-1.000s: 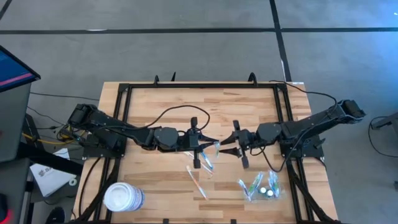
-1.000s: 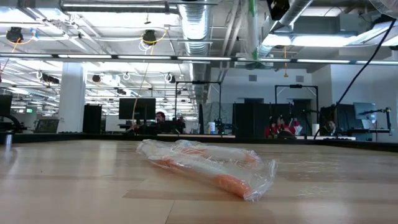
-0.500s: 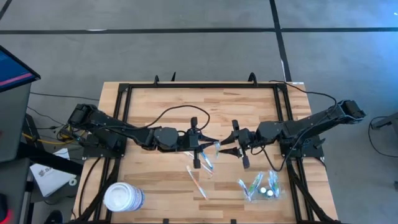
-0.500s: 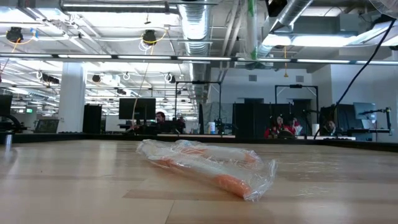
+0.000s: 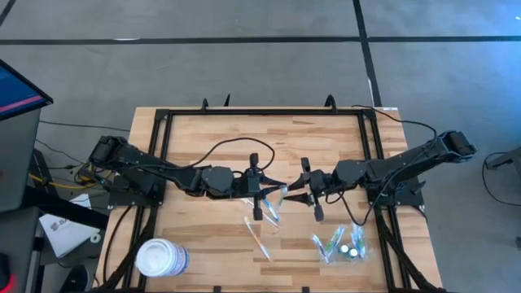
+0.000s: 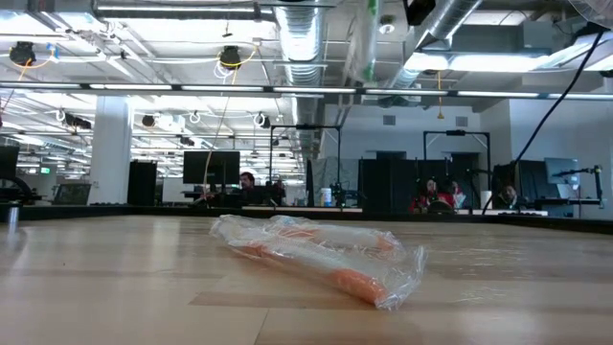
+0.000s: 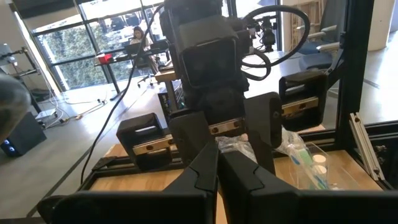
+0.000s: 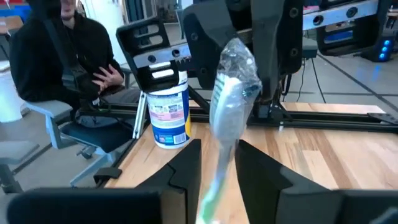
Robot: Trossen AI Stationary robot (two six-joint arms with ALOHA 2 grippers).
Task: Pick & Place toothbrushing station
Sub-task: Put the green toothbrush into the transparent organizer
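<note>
Clear crinkled film wrapping a green-bristled toothbrush (image 8: 229, 93) hangs in the air at mid-surface, between the two arms.

Right jaws flank the packet's lower half; cannot tell whether they are clamped on it or only beside it. Left jaws are clenched just at its far end; cannot tell if they pinch the film.

Small see-through plastic toothbrushing station (image 5: 352, 242) sits at 4 o'clock on the wooden surface (image 5: 212, 138), well apart from both arms.

Risks, as judged:
- The film is slick and thin, so a partial pinch could let the packet slide out and drop among the loose wrapped brushes (image 5: 259, 236) at 6 o'clock.
- With both arms on one packet, opposing pulls could tear the wrap.

Change from a second ago: the right arm has edged toward the left arm, its jaws have narrowed, and the packet's tip has shifted in the low view.
</note>
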